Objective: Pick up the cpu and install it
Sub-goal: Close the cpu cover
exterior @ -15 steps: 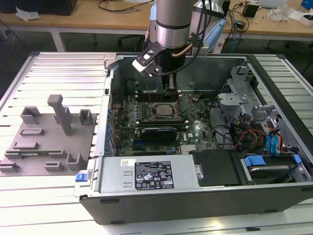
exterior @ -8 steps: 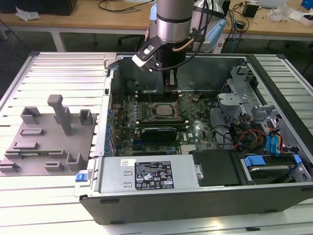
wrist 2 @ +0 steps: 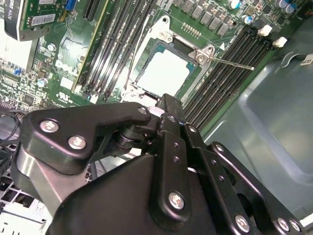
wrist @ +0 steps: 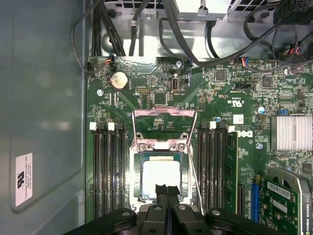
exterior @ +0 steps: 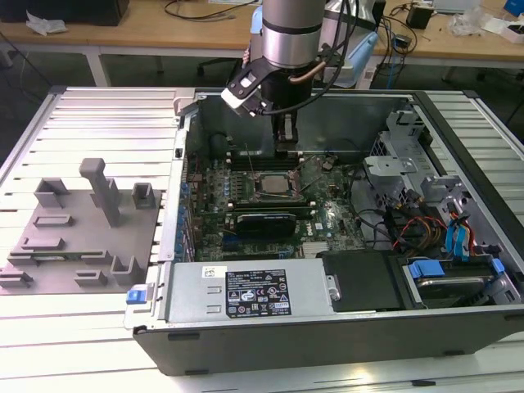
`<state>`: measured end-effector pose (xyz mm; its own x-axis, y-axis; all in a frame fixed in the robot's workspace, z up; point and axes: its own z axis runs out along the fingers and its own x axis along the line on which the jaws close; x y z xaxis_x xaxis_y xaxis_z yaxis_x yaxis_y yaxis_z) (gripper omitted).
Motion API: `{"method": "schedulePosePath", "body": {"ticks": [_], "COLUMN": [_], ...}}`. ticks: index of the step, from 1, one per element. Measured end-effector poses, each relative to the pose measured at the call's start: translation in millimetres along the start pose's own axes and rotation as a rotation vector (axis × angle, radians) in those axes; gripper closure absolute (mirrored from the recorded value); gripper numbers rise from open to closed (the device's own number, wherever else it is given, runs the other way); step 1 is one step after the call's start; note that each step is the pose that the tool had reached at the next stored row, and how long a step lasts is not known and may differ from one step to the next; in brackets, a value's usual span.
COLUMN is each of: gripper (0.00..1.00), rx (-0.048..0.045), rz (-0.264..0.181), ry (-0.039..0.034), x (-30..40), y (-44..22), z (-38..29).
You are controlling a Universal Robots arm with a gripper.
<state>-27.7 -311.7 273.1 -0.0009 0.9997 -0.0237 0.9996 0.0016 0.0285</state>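
While the hand (wrist: 167, 190) hangs just over its edge, black fingers pressed together on nothing, the cpu (wrist: 160, 177) lies flat in the socket (wrist: 138, 164) — a thin square, pale silver top up, sides parallel to the frame. A metal bracket (wrist: 164, 113) stands swung open beside it on the green board (wrist: 146, 83).
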Motion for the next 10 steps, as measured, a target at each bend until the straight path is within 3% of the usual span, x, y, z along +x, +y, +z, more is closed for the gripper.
{"method": "schedulePosePath", "body": {"ticks": [1, 10], "gripper": [0.89, 0.89], "rx": [0.0000, -0.0001], "rz": [0.000, 0.000], "ry": [0.0001, 0.0001], "x": [0.0, -0.5], "y": [0.0, 0.6], "z": [0.0, -20.5]}}
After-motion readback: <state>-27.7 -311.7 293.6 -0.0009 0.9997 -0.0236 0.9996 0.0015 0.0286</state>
